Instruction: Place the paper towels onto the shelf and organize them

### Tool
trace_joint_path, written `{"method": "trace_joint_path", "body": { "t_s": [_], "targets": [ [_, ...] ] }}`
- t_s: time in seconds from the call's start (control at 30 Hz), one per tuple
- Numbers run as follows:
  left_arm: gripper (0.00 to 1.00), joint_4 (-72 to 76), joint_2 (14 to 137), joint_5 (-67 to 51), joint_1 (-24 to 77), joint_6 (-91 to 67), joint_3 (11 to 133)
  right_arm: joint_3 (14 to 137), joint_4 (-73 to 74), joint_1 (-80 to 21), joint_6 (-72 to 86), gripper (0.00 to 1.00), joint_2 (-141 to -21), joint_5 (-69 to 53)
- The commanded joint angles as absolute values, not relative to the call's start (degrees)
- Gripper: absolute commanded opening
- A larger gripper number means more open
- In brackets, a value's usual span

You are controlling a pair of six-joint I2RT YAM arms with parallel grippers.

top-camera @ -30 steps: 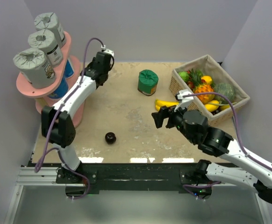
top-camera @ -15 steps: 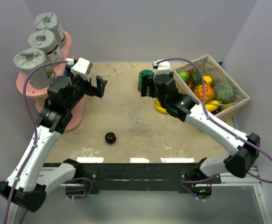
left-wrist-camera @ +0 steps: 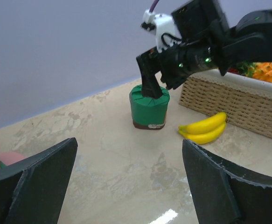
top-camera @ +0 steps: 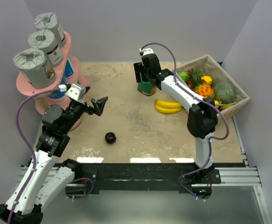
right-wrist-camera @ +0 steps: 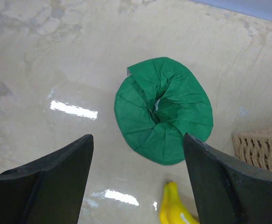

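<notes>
On the tan surface [top-camera: 136, 130] of a two-arm rig, the pink shelf [top-camera: 24, 87] at far left carries three grey paper towels [top-camera: 33, 65] on its upper board and white-and-blue rolls [top-camera: 72, 70] below. A wicker basket [top-camera: 233, 101] of fruit sits at far right. Within the last second the left gripper [top-camera: 98, 103] has drawn back from the shelf, its jaws spread and empty. The right gripper [top-camera: 143, 77] has swung down from above mid-surface to hang over the lone green roll [right-wrist-camera: 163, 109], which stands upright at the back, well apart from the shelf. Its jaws gape above the roll and grip nothing yet. The shift suggests this roll is next to be grasped and carried left. Bananas [top-camera: 168, 106] lie just beside it, and a small dark ball [top-camera: 110, 137] sits nearer the front.
</notes>
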State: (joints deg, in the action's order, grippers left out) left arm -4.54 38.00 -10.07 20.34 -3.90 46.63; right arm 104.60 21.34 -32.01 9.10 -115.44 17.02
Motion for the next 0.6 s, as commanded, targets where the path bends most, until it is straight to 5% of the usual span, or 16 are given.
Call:
{"method": "trace_joint_path", "body": {
  "t_s": [0.0, 0.57],
  "targets": [
    [1.00, 0.18, 38.76, -11.42, 20.30, -5.71, 46.85, 112.23, 24.96, -30.24, 4.93, 0.79, -120.04, 12.66],
    [0.99, 0.09, 38.76, -11.16, 20.30, -5.10, 46.93, 120.49, 26.19, -30.15, -2.37, 0.75, -130.15, 10.46]
  ]
}}
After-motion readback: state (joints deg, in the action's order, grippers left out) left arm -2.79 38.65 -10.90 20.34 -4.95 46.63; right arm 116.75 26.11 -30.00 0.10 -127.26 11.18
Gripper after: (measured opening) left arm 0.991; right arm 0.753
